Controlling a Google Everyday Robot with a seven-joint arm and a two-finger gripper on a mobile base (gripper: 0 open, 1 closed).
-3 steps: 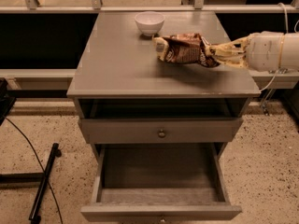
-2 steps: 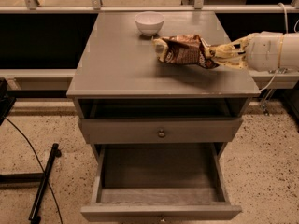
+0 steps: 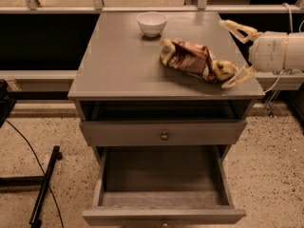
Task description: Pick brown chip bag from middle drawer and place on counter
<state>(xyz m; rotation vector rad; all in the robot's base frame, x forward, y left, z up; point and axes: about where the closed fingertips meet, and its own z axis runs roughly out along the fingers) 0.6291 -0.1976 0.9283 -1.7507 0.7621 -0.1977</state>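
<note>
The brown chip bag [image 3: 192, 61] lies flat on the counter [image 3: 118, 61], right of its middle and near the front edge. My gripper [image 3: 223, 54] comes in from the right above the counter. It is open wide, with one finger [image 3: 240, 28] behind the bag's right end and the other [image 3: 237, 77] in front of it, and neither is pressed on the bag. The middle drawer [image 3: 164, 186] stands pulled out below, with nothing showing inside it.
A small white bowl [image 3: 152, 23] stands at the back of the counter. The upper drawer [image 3: 164, 136], with a round knob, is closed. A railing runs behind the cabinet. A black stand leg and cable [image 3: 42, 184] lie on the floor at left.
The gripper was shut on the bag's right end and has now opened wide. The bag rests on the counter, free of the fingers.
</note>
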